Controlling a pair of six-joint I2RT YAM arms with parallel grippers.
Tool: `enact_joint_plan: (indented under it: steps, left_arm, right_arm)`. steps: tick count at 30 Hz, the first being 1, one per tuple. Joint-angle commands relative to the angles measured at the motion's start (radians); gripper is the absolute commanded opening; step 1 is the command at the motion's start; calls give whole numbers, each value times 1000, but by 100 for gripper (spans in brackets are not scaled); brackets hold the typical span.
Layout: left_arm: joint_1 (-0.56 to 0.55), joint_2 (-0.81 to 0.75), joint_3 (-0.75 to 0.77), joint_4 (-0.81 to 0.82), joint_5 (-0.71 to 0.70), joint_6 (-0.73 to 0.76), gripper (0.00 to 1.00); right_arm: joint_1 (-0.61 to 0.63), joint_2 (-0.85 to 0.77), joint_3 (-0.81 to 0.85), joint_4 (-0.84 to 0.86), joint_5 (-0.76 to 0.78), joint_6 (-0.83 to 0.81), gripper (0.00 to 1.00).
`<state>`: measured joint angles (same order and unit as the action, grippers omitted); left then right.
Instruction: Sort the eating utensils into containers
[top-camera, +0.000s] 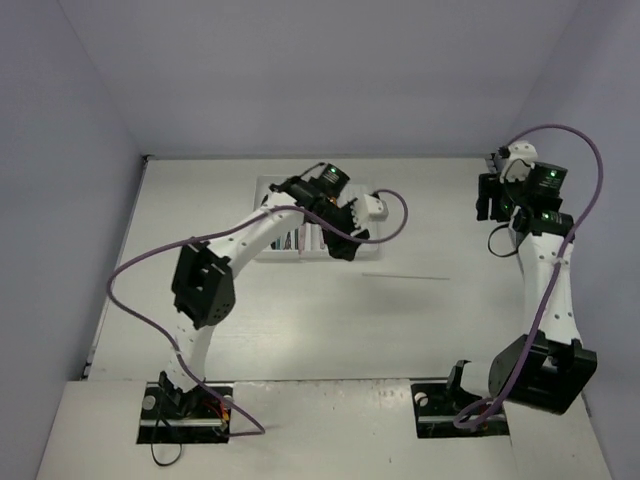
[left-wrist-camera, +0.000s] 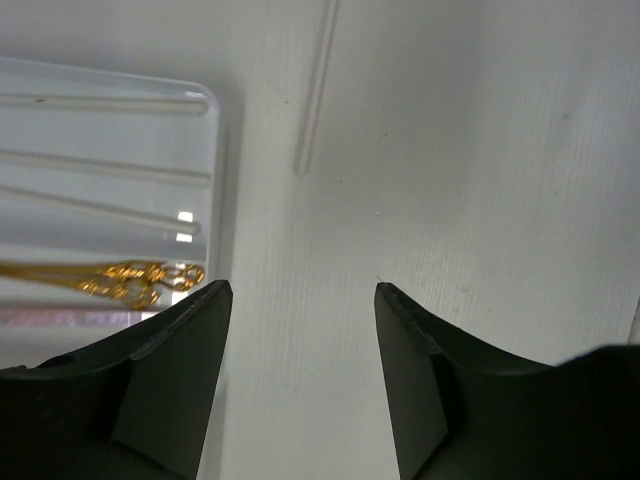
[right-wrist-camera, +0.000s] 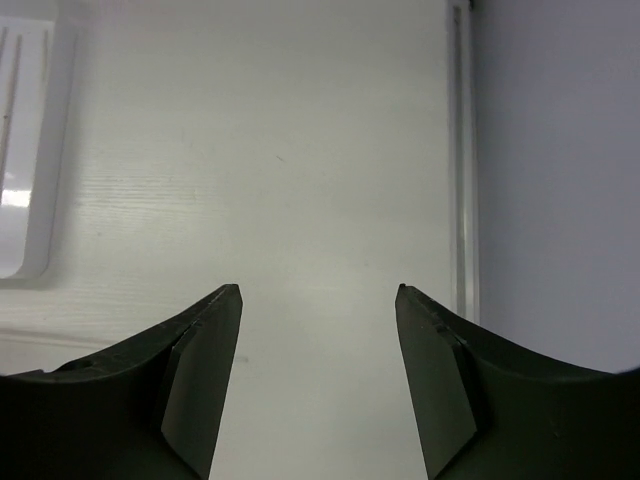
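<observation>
Chopsticks (left-wrist-camera: 105, 168), thin and pale, lay lengthwise in the compartments of the white cutlery tray (left-wrist-camera: 215, 130). Below them in the left wrist view we saw a gold utensil (left-wrist-camera: 130, 279) in a compartment of its own (fork or spoon, we could not tell), with a faint pinkish handle (left-wrist-camera: 60, 318) in the next one. One loose chopstick (left-wrist-camera: 315, 95) rested on the table (left-wrist-camera: 480, 200) near the tray's end, not touching it and lying crosswise to the compartments.

The left gripper (left-wrist-camera: 302, 288) hung over the table just beside that end of the tray. Its fingers (left-wrist-camera: 180, 350) were spread, with only bare tabletop between them. From overhead, the left arm (top-camera: 250, 235) reached across the tray and hid much of it, and the loose chopstick lay to the tray's right, on open table between the two arms.

The right gripper (right-wrist-camera: 318, 292) stood well apart from the tray, near a table edge (right-wrist-camera: 460, 150) where the wall (right-wrist-camera: 560, 150) rose. Its fingers were likewise spread and held nothing. Only a corner of the tray showed at the left of the right wrist view.
</observation>
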<state>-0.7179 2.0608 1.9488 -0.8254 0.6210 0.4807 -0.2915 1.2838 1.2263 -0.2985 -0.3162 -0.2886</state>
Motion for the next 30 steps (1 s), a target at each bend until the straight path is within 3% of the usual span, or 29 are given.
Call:
enact_joint_plan:
  steps: [1, 6, 30]
  left_arm:
    - [-64, 68, 179, -164, -30, 101, 55]
    - [-107, 186, 274, -187, -69, 97, 55]
    - [-164, 451, 456, -181, -154, 90, 53]
  right_arm:
    - [-148, -63, 46, -72, -52, 184, 63]
    - [-229, -62, 60, -119, -109, 233, 64]
    - [-232, -84, 78, -159, -160, 247, 64]
